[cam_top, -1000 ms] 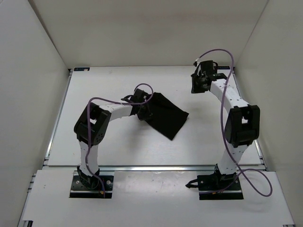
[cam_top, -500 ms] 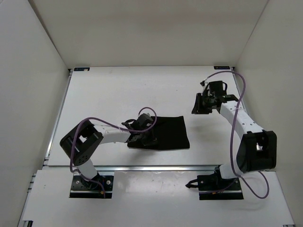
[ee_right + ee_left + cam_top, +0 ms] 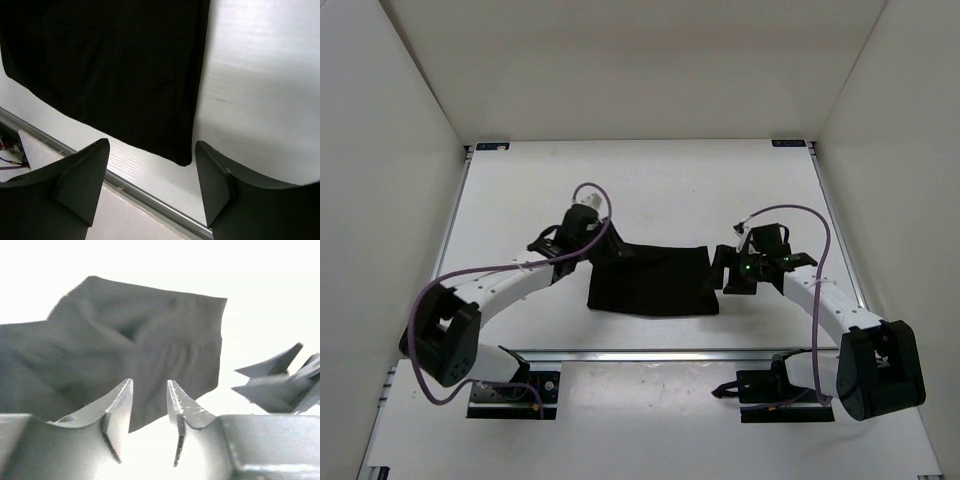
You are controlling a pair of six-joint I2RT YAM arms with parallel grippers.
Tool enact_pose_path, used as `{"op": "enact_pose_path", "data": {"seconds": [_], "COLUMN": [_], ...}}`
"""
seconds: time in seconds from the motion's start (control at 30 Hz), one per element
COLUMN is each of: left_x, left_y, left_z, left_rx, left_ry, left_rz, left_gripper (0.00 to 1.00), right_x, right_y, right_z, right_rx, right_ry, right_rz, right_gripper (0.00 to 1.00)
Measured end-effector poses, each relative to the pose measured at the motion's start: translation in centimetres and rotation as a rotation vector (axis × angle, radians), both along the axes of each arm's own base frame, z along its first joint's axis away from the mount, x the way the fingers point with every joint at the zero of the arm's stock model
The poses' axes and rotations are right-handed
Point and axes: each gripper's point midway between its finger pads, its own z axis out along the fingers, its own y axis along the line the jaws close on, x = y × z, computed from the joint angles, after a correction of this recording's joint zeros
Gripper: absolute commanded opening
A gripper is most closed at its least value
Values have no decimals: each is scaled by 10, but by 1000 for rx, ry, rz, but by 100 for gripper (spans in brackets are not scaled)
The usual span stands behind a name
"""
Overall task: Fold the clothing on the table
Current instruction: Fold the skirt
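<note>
The clothing (image 3: pixel 650 280) is a plain black fabric lying flat as a rough rectangle near the front of the table (image 3: pixel 520 190). My left gripper (image 3: pixel 603 250) is at its far left corner, open, with nothing between the fingers. The left wrist view shows the clothing (image 3: pixel 125 340) spread just beyond the left gripper (image 3: pixel 150 387). My right gripper (image 3: pixel 722 270) hovers beside the garment's right edge, jaws wide apart and empty. In the right wrist view the clothing's (image 3: pixel 110 65) near right corner lies between and ahead of the right gripper (image 3: pixel 152 152).
A metal edge rail (image 3: pixel 670 353) runs along the table's front, just near of the garment, and shows in the right wrist view as the rail (image 3: pixel 150 200). White walls (image 3: pixel 390 150) enclose the table on the left, back and right.
The left gripper let go of the garment, opened, and moved to its far left corner. The right arm swung down to the garment's right edge and opened. The garment now lies flat.
</note>
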Motion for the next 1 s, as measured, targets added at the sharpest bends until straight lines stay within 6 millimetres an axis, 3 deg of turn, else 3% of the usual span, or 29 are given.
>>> {"op": "enact_pose_path", "data": {"seconds": [0.1, 0.2, 0.3, 0.4, 0.6, 0.7, 1.0], "left_x": [19, 17, 2, -8, -10, -6, 17], "left_y": [36, 67, 76, 78, 69, 61, 32], "left_z": [10, -11, -33, -44, -42, -41, -76], "left_rx": [34, 131, 216, 261, 246, 219, 159], "left_ry": [-75, -62, -17, 2, -15, -23, 64], "left_rz": [62, 95, 57, 19, -26, -39, -24], "left_gripper": [22, 11, 4, 3, 0, 0, 0], "right_x": [-10, -11, -5, -1, -4, -8, 0], "right_y": [5, 8, 7, 5, 5, 9, 15], "right_z": [-11, -15, -15, -20, -39, -46, -48], "right_rx": [22, 34, 31, 13, -21, -35, -40], "right_ry": [28, 28, 11, 17, 78, 98, 103], "right_rz": [-11, -26, -42, -56, -61, -40, -19], "right_gripper": [66, 66, 66, 65, 45, 40, 38]}}
